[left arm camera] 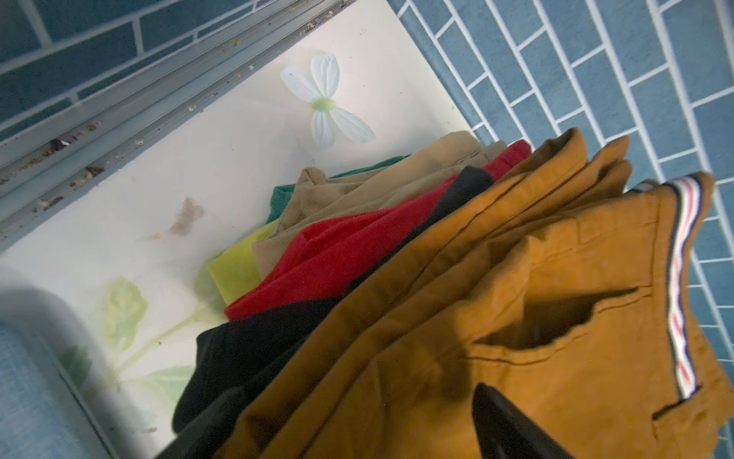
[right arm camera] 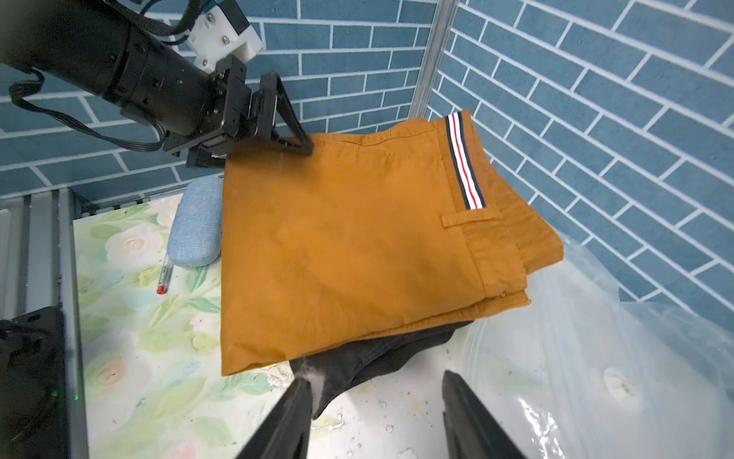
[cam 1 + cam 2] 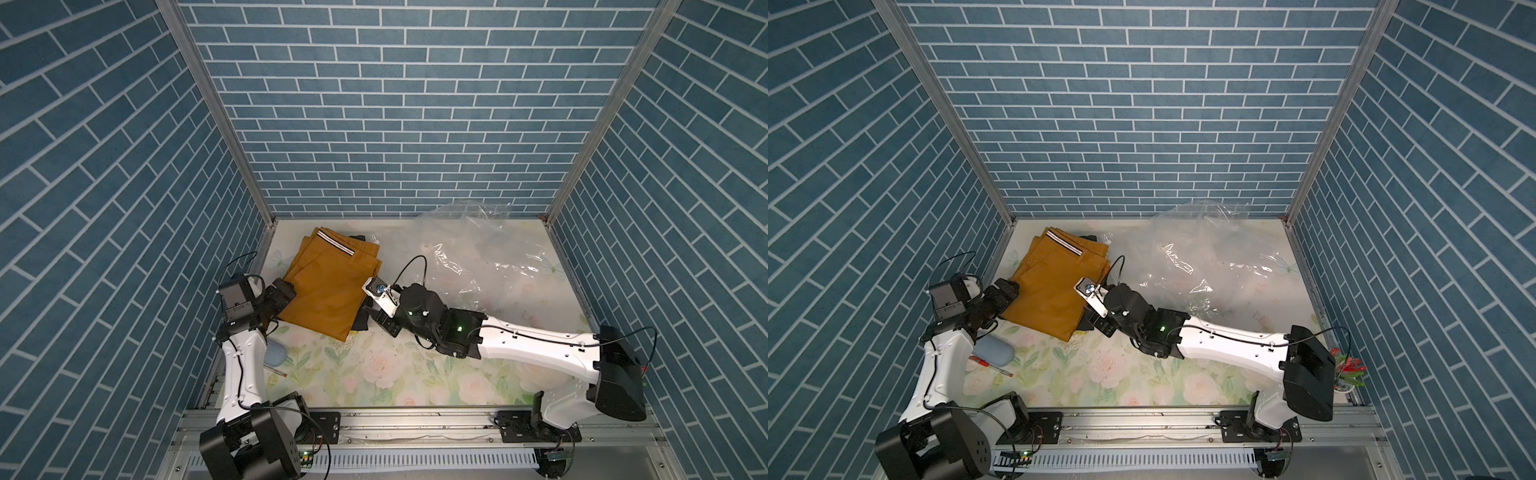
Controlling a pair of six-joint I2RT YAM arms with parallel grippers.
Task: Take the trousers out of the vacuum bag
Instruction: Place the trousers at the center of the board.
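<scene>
The trousers [image 3: 328, 282] lie in a folded stack at the table's back left, an ochre pair with a striped waistband on top. The left wrist view shows black [image 1: 254, 357], red, beige, yellow and green pairs fanned out beneath it. The crinkly clear vacuum bag [image 3: 478, 253] lies apart from them at the back right, with no garment showing inside. My left gripper [image 3: 286, 291] is open at the stack's left edge. One finger [image 2: 288, 115] rests over the ochre cloth and the other is hidden. At the stack's near right corner my right gripper [image 2: 377, 397] is open and empty, beside a black corner.
A blue-grey fabric case [image 3: 994, 349] and a pen [image 3: 990, 365] lie on the flowered tabletop [image 3: 395, 374] near the left arm. Blue brick-pattern walls close in the left, back and right. A metal rail [image 3: 415, 424] runs along the front edge.
</scene>
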